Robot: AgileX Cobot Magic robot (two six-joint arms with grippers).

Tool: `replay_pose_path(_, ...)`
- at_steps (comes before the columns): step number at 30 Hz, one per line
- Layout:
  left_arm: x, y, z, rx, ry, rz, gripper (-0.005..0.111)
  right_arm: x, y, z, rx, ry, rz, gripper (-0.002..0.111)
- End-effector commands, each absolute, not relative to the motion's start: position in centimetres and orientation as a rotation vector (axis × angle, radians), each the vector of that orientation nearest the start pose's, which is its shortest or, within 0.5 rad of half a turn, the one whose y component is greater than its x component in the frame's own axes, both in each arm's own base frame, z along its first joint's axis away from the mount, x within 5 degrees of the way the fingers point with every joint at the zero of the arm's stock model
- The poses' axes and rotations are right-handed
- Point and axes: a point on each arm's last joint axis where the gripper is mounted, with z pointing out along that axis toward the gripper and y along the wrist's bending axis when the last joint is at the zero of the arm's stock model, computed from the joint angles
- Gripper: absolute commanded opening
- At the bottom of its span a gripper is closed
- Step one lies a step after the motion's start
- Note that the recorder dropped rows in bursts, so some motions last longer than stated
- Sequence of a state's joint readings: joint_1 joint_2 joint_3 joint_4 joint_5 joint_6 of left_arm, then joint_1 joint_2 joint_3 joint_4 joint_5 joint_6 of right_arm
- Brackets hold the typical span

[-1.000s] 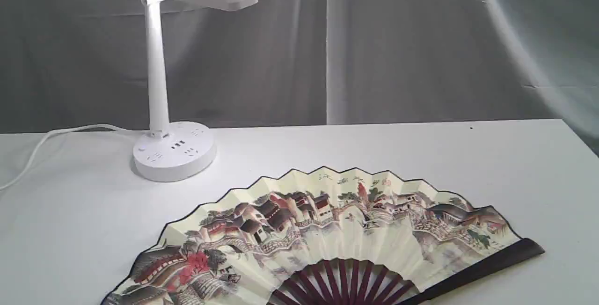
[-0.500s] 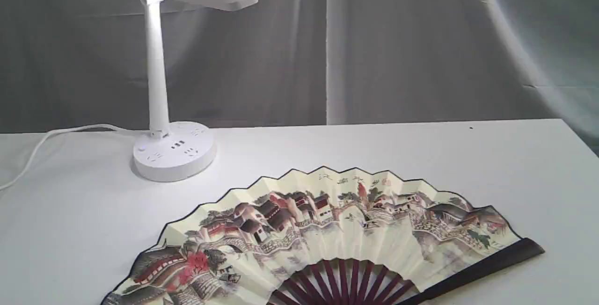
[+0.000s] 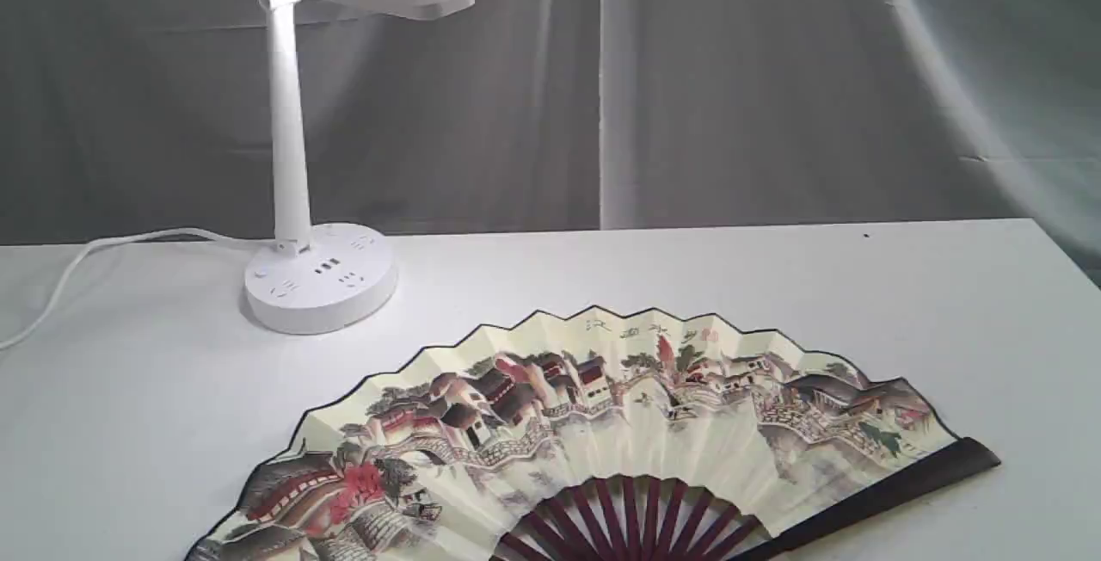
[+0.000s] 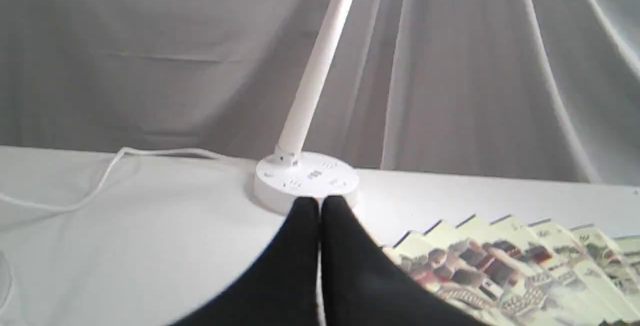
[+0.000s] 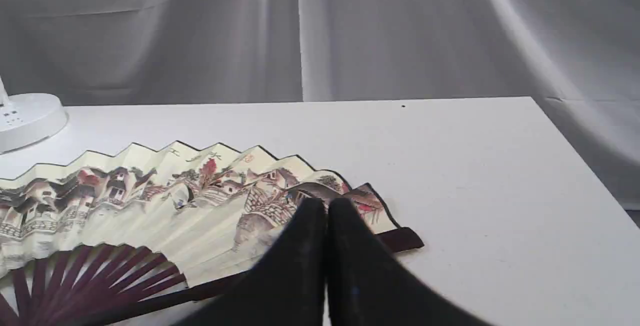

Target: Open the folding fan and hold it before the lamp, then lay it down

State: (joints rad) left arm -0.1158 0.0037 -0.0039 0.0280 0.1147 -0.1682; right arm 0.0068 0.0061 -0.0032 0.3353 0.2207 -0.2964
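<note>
exterior view: the folding fan (image 3: 602,423) lies fully open and flat on the table (image 3: 774,268), painted side up. its spread runs from side to side. the ribs converge toward the near edge, and the pivot is cut off by the frame. the dark guard at the right end points outward and away. the lamp (image 3: 288,131) stands upright to the rear left, well apart from the leaf. neither arm appears in this view.

left wrist view: the left fingers (image 4: 316,211) are pressed together with nothing between them. they point at the lamp base. the left end of the fan (image 4: 500,261) lies off to one side of the tips, apart from them.

right wrist view: the right fingers (image 5: 324,211) are likewise pressed together and empty. their tips are held well above the table, short of the fan, and only overlap the end of the leaf in this view. there is no contact with the paper.

assessment: the fan is open and laid down, so the task appears at or near its end. should a further grasp be required, the right arm is the nearer one. the guard's long axis runs obliquely across its fingers, so the wrist would need aligning across it.
</note>
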Motion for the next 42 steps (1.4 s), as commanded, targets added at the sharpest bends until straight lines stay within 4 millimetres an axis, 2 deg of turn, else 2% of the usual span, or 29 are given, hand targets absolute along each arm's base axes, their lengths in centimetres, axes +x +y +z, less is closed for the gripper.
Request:
replay_pose_path(1,5.57,-0.60,19.63,-0.016,1.673,-0.185,0.000,5.55,0.67,19.39,-0.026,1.697,0.088,0.000)
replay_pose_path(7,5.49,-0.50,18.95,0.001,1.747,-0.149,0.000,5.55,0.67,19.39,-0.026,1.697,0.088,0.000)
replay_pose_path(42,5.48,-0.49,18.92,0.000,1.751,-0.148,0.000,5.55,0.67,19.39,-0.026,1.697,0.088,0.000)
